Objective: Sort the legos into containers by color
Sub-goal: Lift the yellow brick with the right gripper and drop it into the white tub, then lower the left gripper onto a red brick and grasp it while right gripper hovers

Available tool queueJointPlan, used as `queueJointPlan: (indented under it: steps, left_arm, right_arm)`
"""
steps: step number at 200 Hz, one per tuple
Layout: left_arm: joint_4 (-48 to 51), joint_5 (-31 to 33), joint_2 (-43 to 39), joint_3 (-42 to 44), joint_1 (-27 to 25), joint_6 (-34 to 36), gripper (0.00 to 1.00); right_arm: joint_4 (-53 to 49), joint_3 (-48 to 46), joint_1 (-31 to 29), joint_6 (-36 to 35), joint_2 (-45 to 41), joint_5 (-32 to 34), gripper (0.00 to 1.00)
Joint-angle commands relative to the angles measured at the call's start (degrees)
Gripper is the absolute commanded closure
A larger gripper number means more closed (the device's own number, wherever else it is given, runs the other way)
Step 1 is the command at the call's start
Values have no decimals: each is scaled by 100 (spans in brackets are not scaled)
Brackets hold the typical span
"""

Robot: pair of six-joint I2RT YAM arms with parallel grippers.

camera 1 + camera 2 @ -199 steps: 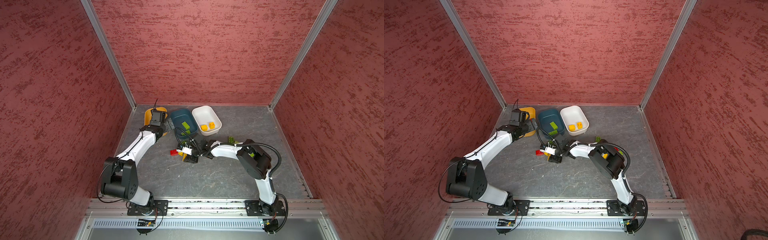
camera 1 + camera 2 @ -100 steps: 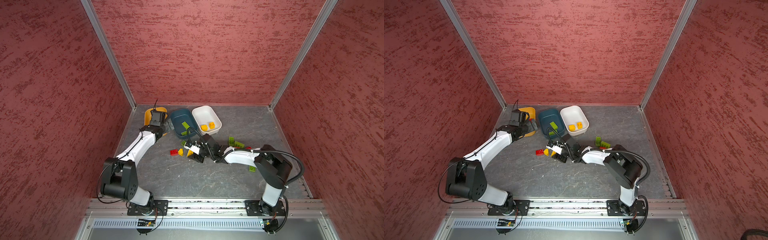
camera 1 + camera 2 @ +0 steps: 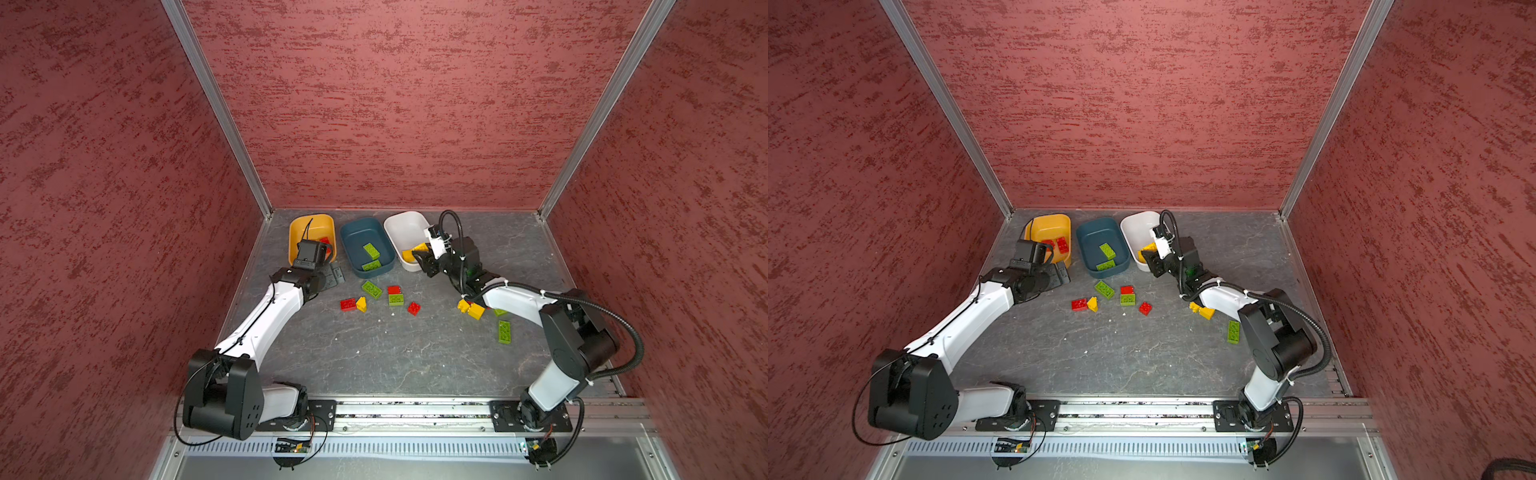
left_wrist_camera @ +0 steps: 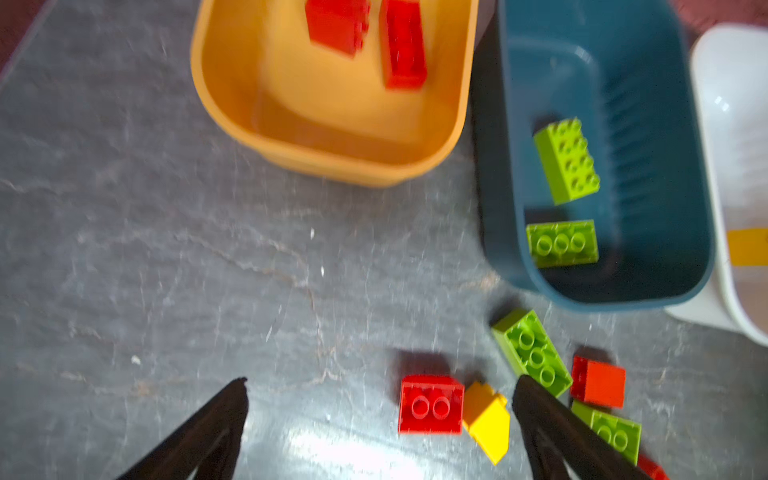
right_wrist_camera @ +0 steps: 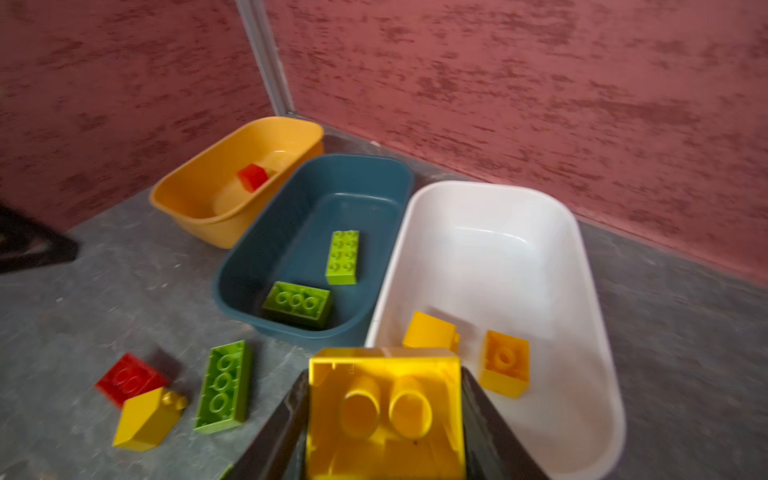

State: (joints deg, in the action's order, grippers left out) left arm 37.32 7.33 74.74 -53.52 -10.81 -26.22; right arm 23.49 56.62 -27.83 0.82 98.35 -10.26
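Walls: rough, matt red, plaster-like. Corner posts and base rail: brushed metal. Floor: matt grey, veined like slate. Yellow tub, teal tub, white tub: smooth plastic, the white one glossiest. Bricks: hard, shiny moulded plastic; yellow brick has a glossy hollow underside. Arm shells: glossy white plastic; joints: matt black.

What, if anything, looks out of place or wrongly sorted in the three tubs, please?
Nothing stands out: the mustard tub holds only red bricks, the teal tub only green, the white tub only yellow, matching the yellow brick in the right gripper.
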Motion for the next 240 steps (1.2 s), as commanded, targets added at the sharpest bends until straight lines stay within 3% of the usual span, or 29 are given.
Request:
queueJointPlan:
  steps: [1,64,99,129,170,174,177,212,240]
  left_arm:
    - [523,-443,4,85,-66,-52,1]
    - [1162,-1285,687,-497,-86,405,1]
    - [612,-1951,1266,-816,-106,345,1]
    - [481,-2474,1941,-1223,-112,315,1]
    - [-92,-3019,2365,-1252,-116,297,0]
    - [-146,-3054,2396,-1237,-112,301,1]
    - [-189,-3088,2415,-1225,-114,301,1]
    - [-42,-3230,2538,-1184,-123,266,1]
    - [-28,-3440,2120,-661,-132,282,1]
  right_arm:
    - [-446,588,43,310,387,560,61]
    - [-1671,2188,157,213,1728,1194,58]
    - [-2110,3218,179,-70,2454,1106,55]
    - [-2422,3732,179,-95,2664,879,30]
    - [-1711,2753,156,-62,1814,664,17]
    - [-1595,2604,160,-51,1697,666,5]
    - [-1505,2484,156,-21,1613,666,2]
    - [-1062,1460,159,153,761,799,1]
    - [-879,859,160,246,294,1018,1]
